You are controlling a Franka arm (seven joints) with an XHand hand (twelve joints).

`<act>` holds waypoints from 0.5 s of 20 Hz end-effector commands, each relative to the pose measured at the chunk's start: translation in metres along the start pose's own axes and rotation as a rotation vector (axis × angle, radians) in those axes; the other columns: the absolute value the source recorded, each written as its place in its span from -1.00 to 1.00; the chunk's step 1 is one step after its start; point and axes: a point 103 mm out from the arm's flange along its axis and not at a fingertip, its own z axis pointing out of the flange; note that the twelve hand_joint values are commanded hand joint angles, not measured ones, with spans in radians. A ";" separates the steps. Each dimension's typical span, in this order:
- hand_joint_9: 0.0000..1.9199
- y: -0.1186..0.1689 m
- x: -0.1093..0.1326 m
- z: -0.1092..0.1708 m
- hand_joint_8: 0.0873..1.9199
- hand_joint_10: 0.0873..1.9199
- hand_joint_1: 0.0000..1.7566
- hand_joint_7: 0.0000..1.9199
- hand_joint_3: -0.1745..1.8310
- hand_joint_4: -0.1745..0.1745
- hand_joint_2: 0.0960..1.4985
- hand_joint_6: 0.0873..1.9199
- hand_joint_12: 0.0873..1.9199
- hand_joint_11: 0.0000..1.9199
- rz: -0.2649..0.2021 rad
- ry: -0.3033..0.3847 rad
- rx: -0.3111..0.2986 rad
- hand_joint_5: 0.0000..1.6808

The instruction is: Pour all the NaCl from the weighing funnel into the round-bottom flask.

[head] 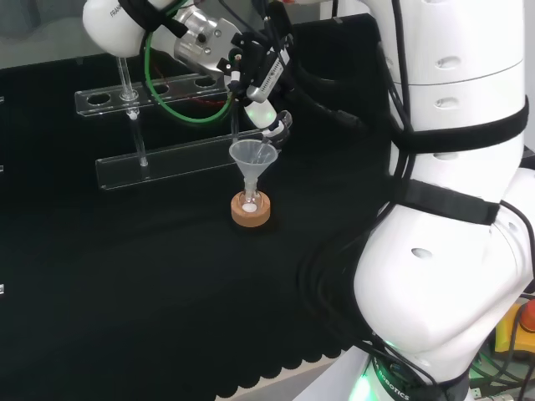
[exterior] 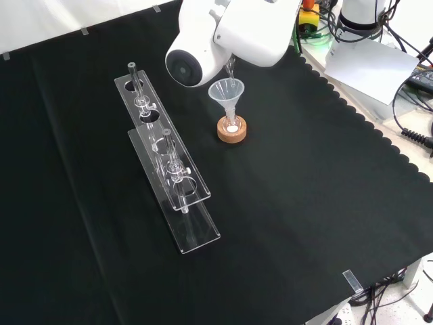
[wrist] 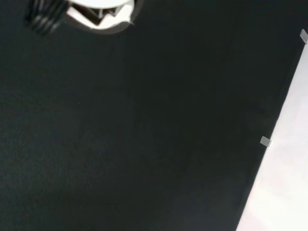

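In the head view, nearest on the black cloth [head: 167, 292], a cork ring [head: 251, 211] stands as stand under the small round-bottom flask [head: 249, 200], well to the left of the arm's white links [head: 451, 251]. A little white powder [head: 248, 219] lies in the flask's bottom; how much cannot be told. A clear funnel [head: 251, 155] sits upright in the flask's neck. Just above and behind the funnel's rim is the hand [head: 266, 92], its fingers [head: 276, 125] curled downward and pinching a faint clear piece, the weighing funnel [head: 267, 149], which is tilted with its low end at the funnel's mouth; whether anything is left in it is too faint to tell. Farther back and to the left stands a clear rack [head: 159, 163] with round holes along its upper shelf, apart from the flask. In the front view the ring [exterior: 232, 131] and funnel [exterior: 226, 91] stand to the right of the rack [exterior: 169, 169], with the arm's link and its round grey cap [exterior: 185, 68] just above them, and a clear stem of the weighing funnel [exterior: 231, 68] reaches down from under that link to the funnel's rim. The wrist view looks over bare cloth [wrist: 144, 134], with a blurred white part of the hand [wrist: 101, 10].
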 end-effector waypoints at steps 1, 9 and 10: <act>-0.30 0.005 -0.004 0.007 -0.41 -0.50 0.24 -0.57 -0.09 1.00 -0.18 -0.06 0.35 -0.67 -0.008 0.021 0.001 0.35; -0.30 0.012 -0.013 0.021 -0.42 -0.50 0.23 -0.57 -0.09 1.00 -0.18 -0.06 0.35 -0.66 -0.022 0.068 -0.021 0.35; -0.30 0.012 -0.015 0.022 -0.42 -0.50 0.23 -0.57 -0.09 1.00 -0.18 -0.06 0.35 -0.66 -0.024 0.074 -0.029 0.35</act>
